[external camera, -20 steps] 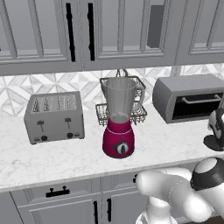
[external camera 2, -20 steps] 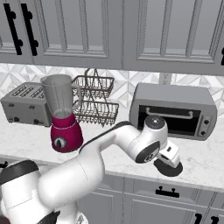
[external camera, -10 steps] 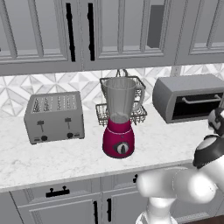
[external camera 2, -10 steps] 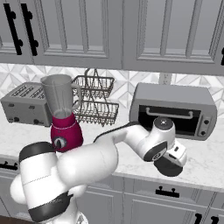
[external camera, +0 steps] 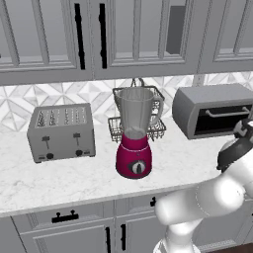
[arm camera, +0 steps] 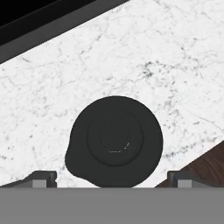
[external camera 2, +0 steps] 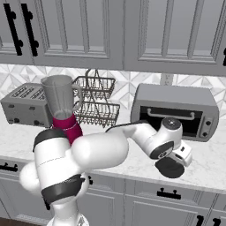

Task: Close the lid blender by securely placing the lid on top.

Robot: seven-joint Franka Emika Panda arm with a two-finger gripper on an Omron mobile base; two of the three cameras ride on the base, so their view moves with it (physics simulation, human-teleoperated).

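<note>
Black and round, the lid (arm camera: pixel 114 141) lies flat on the marble counter (arm camera: pixel 144 52), near its front edge, just in front of the toaster oven (external camera 2: pixel 176 110). Directly above it hangs the gripper (arm camera: pixel 111 178), fingers spread wide to either side. Well left of the oven stands the blender (external camera: pixel 134 133), jar uncovered.

No lettering, brand, number or sign can be read anywhere — not on the blender (external camera: pixel 134 143), the toaster (external camera: pixel 62 132), the toaster oven (external camera 2: pixel 176 110), the black lid (arm camera: pixel 114 140) or the cabinet doors (external camera: pixel 89 34).
</note>
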